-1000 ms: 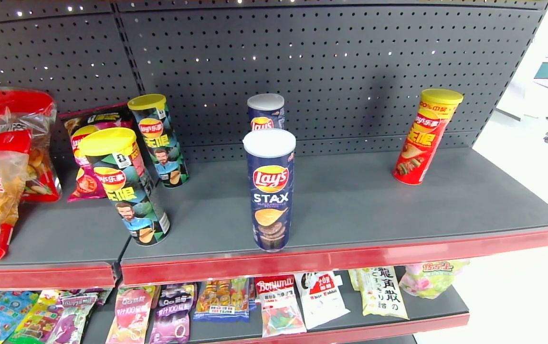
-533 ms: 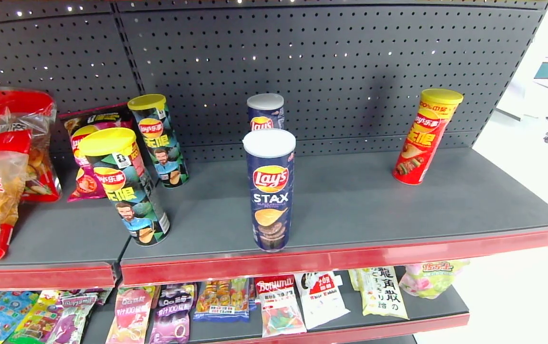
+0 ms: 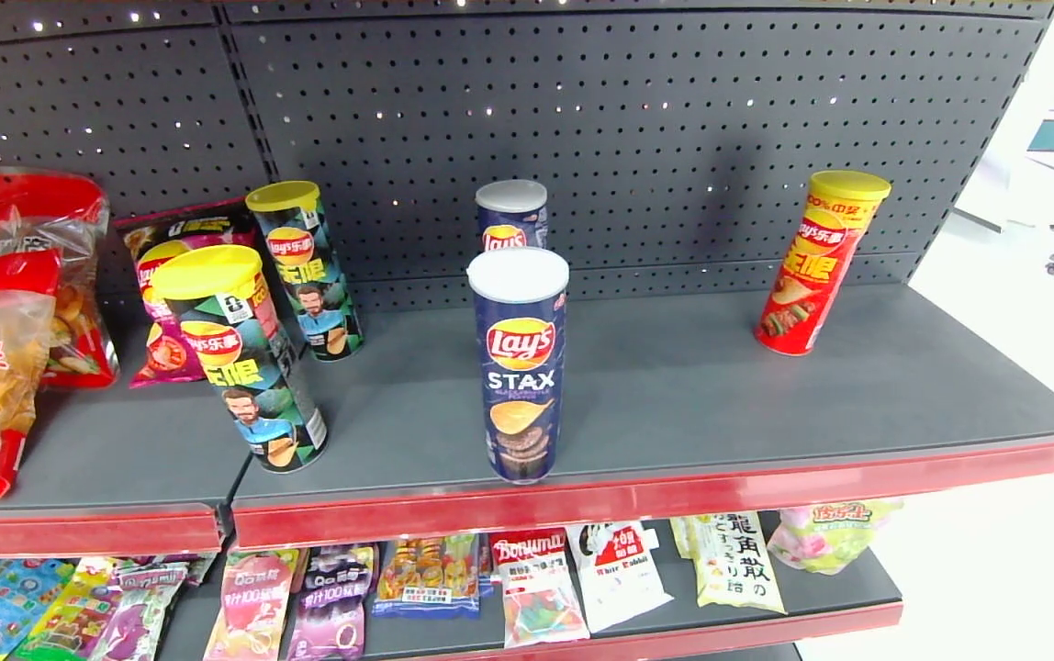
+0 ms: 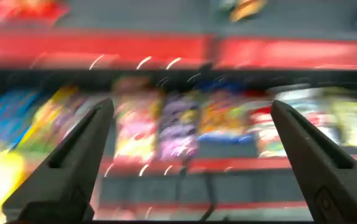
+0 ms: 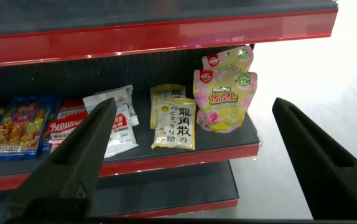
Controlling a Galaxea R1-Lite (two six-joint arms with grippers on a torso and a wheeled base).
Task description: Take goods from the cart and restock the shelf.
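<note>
Dark shelf (image 3: 674, 386) has gaps beside chip cans (image 3: 520, 367); left gripper (image 4: 191, 106) and right gripper (image 5: 194, 102) gape empty (nothing held); best fetch from the cart, gripping mid-body.

bright, even light; pinpoints glint through the pegboard (image 3: 637, 119), a soft shadow on it; floor (image 3: 1014, 266) glares white; the shelf (image 4: 166, 50) in left wrist view is streaked with blur.

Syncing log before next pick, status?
Left end effector open, empty. Right end effector open, empty, facing lower shelf. Upper shelf: gap between front blue can and red can. Nothing blocking it.
</note>
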